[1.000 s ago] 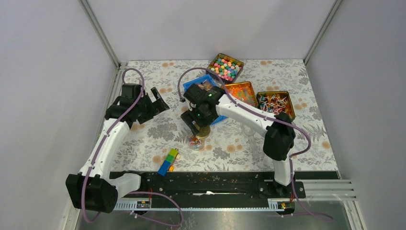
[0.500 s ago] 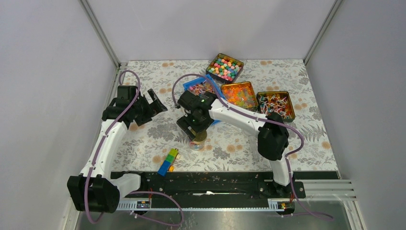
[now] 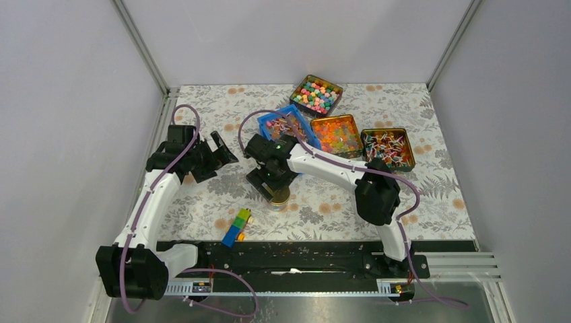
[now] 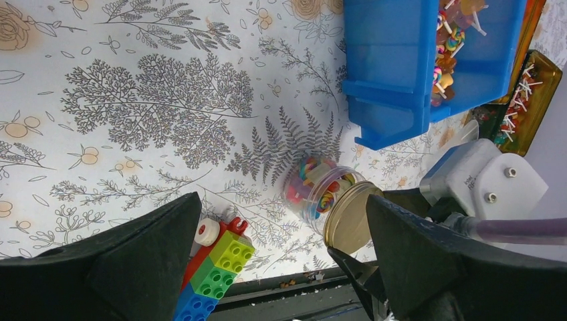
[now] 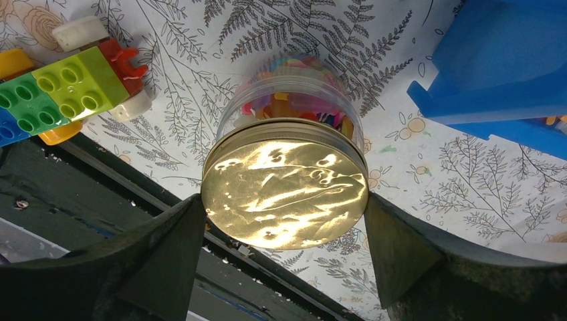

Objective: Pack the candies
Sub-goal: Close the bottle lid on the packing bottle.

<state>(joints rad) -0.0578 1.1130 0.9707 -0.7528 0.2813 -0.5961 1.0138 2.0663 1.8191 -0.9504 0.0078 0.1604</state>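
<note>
Bricks: we see a coloured brick stack [image 3: 236, 227] nearest the arm bases.
Right gripper [image 5: 284, 207]: its fingers pinch the gold lid [image 5: 284, 180] by its rim, at the mouth of the clear jar [image 5: 294, 93].
Candies [image 4: 314, 187]: we see some inside the jar and more in the blue bin [image 4: 388, 67] just behind.
Left gripper [image 4: 282, 202]: it is spread wide and holds nothing.
Far: we count three tins [image 3: 387, 147].

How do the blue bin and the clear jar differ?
The blue bin is opaque, rectangular and open-topped; the clear jar is round, see-through and capped by a gold lid. The bin stands free; the jar's lid sits between the fingers of the right gripper. Both hold colourful candies.
</note>
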